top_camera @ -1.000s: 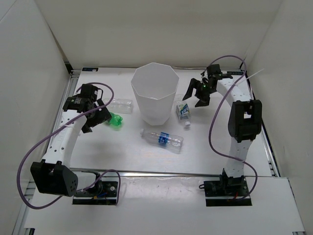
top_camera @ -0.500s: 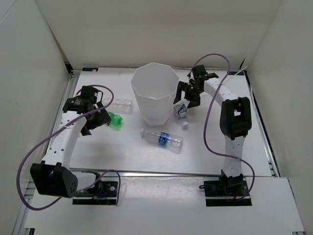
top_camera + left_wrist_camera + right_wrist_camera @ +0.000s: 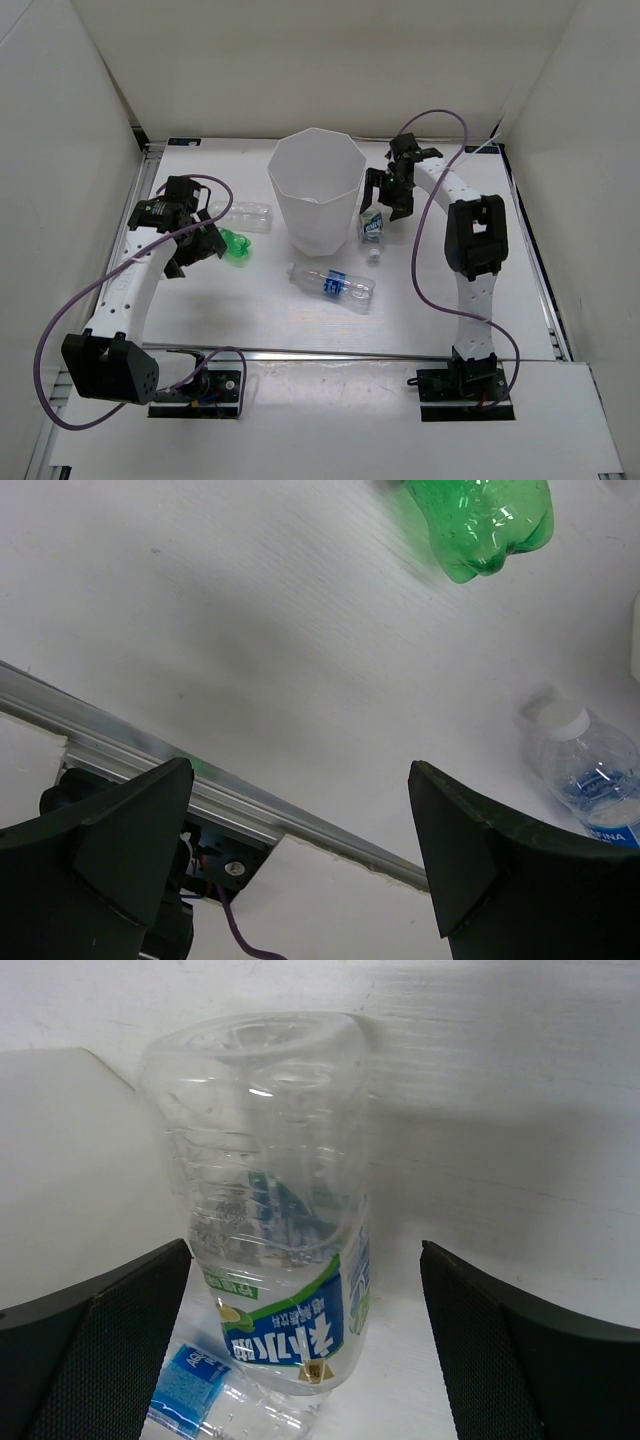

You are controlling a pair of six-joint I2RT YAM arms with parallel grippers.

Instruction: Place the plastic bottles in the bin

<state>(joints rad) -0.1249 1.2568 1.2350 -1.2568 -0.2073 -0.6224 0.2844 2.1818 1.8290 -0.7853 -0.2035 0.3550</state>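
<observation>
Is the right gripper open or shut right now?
Open. In the right wrist view the right gripper has its fingers wide apart, one on each side of the labelled bottle.

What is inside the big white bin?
Only plain white inner walls show inside the bin; nothing can be seen lying in it. The near wall covers the deepest part of the bottom, so something small down there would be hidden.
</observation>
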